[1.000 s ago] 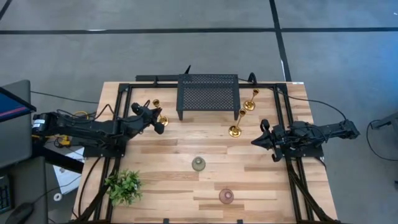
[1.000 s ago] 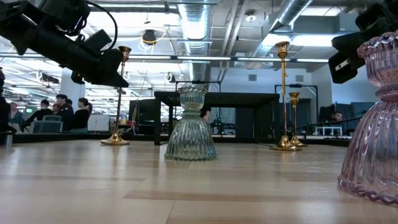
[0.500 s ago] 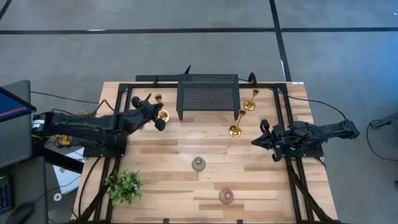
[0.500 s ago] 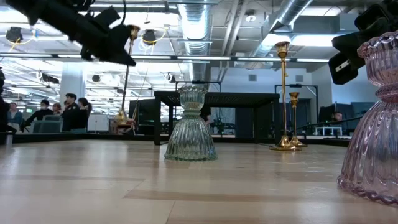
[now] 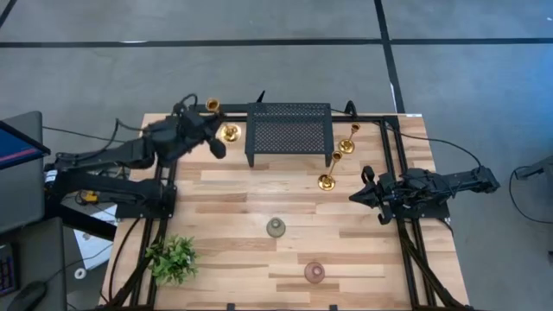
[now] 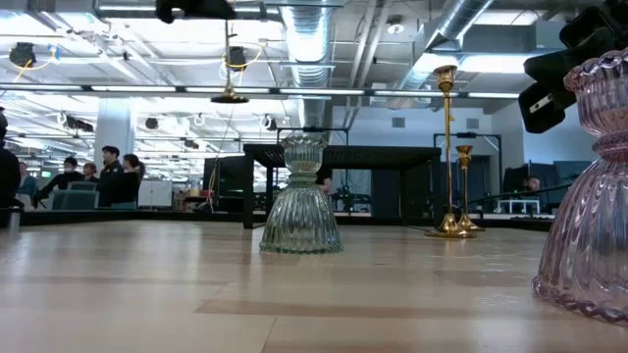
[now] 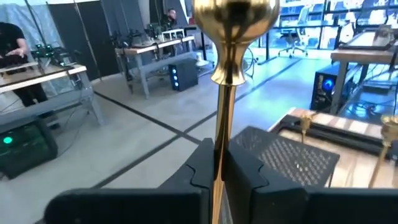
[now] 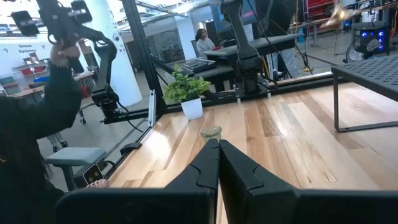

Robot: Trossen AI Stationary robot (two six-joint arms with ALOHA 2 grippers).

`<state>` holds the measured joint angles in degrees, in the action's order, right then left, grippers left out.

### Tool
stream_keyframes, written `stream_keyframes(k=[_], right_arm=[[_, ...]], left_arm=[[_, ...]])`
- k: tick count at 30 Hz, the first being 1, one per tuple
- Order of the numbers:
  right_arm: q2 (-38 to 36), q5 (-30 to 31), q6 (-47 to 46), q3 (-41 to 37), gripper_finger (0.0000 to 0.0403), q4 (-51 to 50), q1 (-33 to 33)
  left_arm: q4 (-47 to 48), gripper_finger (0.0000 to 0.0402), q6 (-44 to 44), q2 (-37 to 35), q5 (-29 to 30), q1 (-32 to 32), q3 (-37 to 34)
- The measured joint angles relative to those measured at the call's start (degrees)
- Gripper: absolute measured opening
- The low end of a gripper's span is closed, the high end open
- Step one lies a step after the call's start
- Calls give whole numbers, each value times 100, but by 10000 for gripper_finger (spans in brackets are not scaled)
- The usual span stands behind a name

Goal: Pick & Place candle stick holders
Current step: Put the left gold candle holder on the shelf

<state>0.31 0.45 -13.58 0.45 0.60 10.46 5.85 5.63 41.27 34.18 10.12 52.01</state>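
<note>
My left gripper [image 5: 218, 142] is shut on a gold candlestick [image 5: 226, 130], held high over the table's far left beside the black rack [image 5: 289, 130]. Its round base [image 6: 229, 98] hangs in the air in the low view. My right gripper [image 5: 359, 197] is shut and empty above the table's right side. Two more gold candlesticks [image 5: 327, 180] [image 5: 347, 145] stand on their bases near the rack's right end. A grey-green cup [image 5: 276, 228] stands mid-table. A pinkish cup [image 5: 314, 273] stands near the front edge. My left gripper pinches the candlestick's thin stem [image 7: 219, 155] between its two fingers, some way below the top cup [image 7: 235, 18]. The fingers come roughly level from the table's left and lie across the stem. The candlestick is roughly upright, base down, lifted clear of the table.
A small leafy plant [image 5: 173, 257] stands at the front left corner. The black perforated rack stands along the far edge on legs. Black frame rails [image 5: 399, 155] run along the table's left and right sides. People sit in the room beyond the table.
My left gripper has risen and gone toward the table's far edge, still shut on the candlestick. The candlestick, which stood on the table a second ago, now hangs well above it, closer to the rack's left end.
</note>
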Motion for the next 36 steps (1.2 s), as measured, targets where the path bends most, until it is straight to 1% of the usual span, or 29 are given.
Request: stream_keyframes(k=[3,7,11,14,16,17,21,26,31,36], right_arm=[[1,0,0,0,0,-2,0],[1,0,0,0,0,2,0],[1,2,0,0,0,14,0],[1,3,2,0,0,46,0],[-1,2,0,0,0,57,2],[1,2,0,0,0,55,0],[1,2,2,0,0,73,-2],[-1,2,2,0,0,104,-2],[0,3,2,0,0,117,-2],[-1,4,4,0,0,120,-2]], left_arm=[[13,17,15,506,-512,439,395],[-35,16,-11,1364,-1370,1044,908],[-491,17,-140,2188,-2106,1584,1360],[-926,17,-400,2737,-2870,1919,1592],[-1036,17,-577,3021,-3250,2106,1733],[-1050,17,-623,3132,-3329,2185,1787],[-1174,17,-735,3497,-3340,2401,1825],[-1700,17,-809,3825,-3504,2494,1831],[-1865,17,-807,4009,-3565,2477,1833],[-1885,17,-806,4042,-3660,2476,1849]])
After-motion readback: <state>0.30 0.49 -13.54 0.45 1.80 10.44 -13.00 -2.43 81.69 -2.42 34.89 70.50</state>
